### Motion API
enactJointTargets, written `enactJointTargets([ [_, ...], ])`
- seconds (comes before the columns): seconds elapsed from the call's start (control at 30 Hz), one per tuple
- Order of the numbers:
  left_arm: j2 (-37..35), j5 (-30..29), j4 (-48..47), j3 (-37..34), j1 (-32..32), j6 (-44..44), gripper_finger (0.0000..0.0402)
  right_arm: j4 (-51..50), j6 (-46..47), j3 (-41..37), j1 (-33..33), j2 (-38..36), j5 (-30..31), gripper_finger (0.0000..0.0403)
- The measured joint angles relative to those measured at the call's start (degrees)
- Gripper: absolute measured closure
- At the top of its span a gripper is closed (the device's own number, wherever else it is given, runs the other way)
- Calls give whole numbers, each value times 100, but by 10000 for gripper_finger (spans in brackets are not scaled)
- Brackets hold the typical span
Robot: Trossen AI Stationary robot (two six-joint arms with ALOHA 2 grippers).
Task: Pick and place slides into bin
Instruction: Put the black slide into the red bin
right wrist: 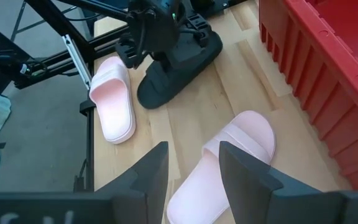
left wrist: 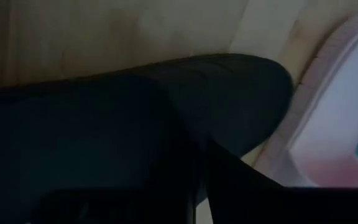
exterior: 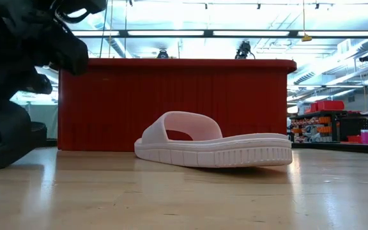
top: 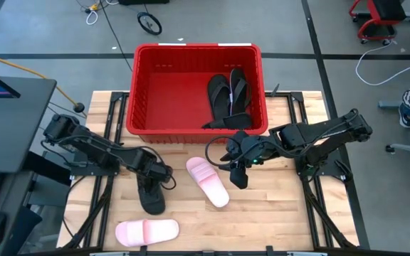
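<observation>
A black wide-band slide (top: 150, 195) lies on the wooden table left of centre; it also shows in the right wrist view (right wrist: 179, 68) and the low view (exterior: 2, 137). My left gripper (top: 155, 173) is low over its band (right wrist: 160, 53). A pale pink slide (top: 208, 183) rests sole down at the table's middle (exterior: 209, 144). My right gripper (top: 239, 176) is open and empty just right of it and above the table, with the slide (right wrist: 229, 162) showing past its fingers. A second pink slide (top: 146, 231) lies near the front edge. Black flip-flops (top: 228, 96) lie in the red bin (top: 198, 48).
The red bin stands at the table's far middle, its near wall (exterior: 177, 102) right behind the pink slide. Black frame rails (top: 109, 128) run along both sides of the table. Bare wood (top: 276, 213) lies at the front right.
</observation>
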Motion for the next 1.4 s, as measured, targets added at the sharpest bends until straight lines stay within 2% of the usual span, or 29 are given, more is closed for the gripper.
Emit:
enactJointTargets([
  [0.17,7,33,-256,749,-9,-39,390,0,1,-2,0,0,0,255],
  [0.33,7,-476,-1091,2198,-2,-379,390,37,24,-2,0,-25,-4,255],
  [0.5,10,-1784,-2015,4135,-7,-1001,390,102,28,-2,0,-332,0,255],
  [0.63,4,-3366,-2166,5544,89,-1342,390,122,-7,-2,0,-654,172,255],
  [0.73,-4,-4502,-2171,6336,367,-1128,390,122,-145,-2,0,-890,482,255],
  [0.8,-11,-4916,-2153,6631,778,-783,390,122,-353,-2,0,-1013,731,255],
  [0.93,2,-4988,-2007,6606,1879,-353,390,120,-859,-2,-32,-1181,1262,255],
  [1.03,32,-4300,-1941,6179,2713,-467,390,118,-1024,-2,-120,-1283,1563,255],
  [1.13,70,-3400,-1678,5377,3387,-624,390,117,-931,-2,-216,-1337,1638,255],
  [1.4,68,-2030,174,3065,4430,-1375,390,44,-933,-2,-211,-1358,1587,255],
])
